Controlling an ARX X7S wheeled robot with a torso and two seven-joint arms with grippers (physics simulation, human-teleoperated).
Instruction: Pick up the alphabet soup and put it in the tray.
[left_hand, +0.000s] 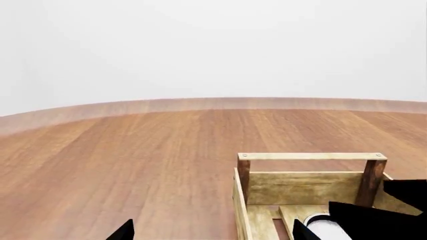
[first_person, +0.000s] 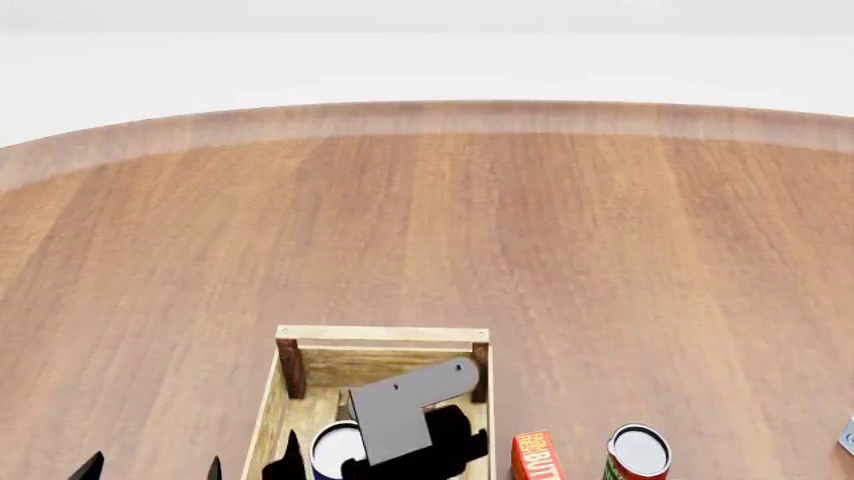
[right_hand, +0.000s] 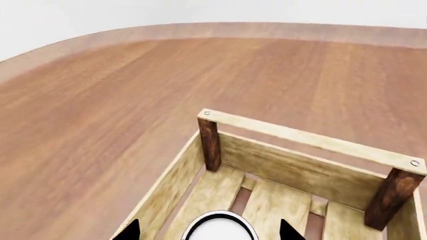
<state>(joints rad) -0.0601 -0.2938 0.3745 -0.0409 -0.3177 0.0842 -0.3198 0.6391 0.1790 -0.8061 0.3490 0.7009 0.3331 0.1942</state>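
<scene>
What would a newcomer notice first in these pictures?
The light-wood tray at the near edge of the brown round table catches the eye first. The right gripper is inside it, its fingertips on either side of the alphabet soup with its pale top. Right of the tray stand a red box and a slimmer can.

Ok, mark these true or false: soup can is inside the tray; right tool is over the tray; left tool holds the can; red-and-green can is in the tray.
1. The alphabet soup is inside the tray: true.
2. The right tool is over the tray: true, its fingertips flank the can.
3. The left tool holds the can: false, it is outside the tray with nothing between its fingertips.
4. The red-and-green can is in the tray: false, it stands on the table.
</scene>
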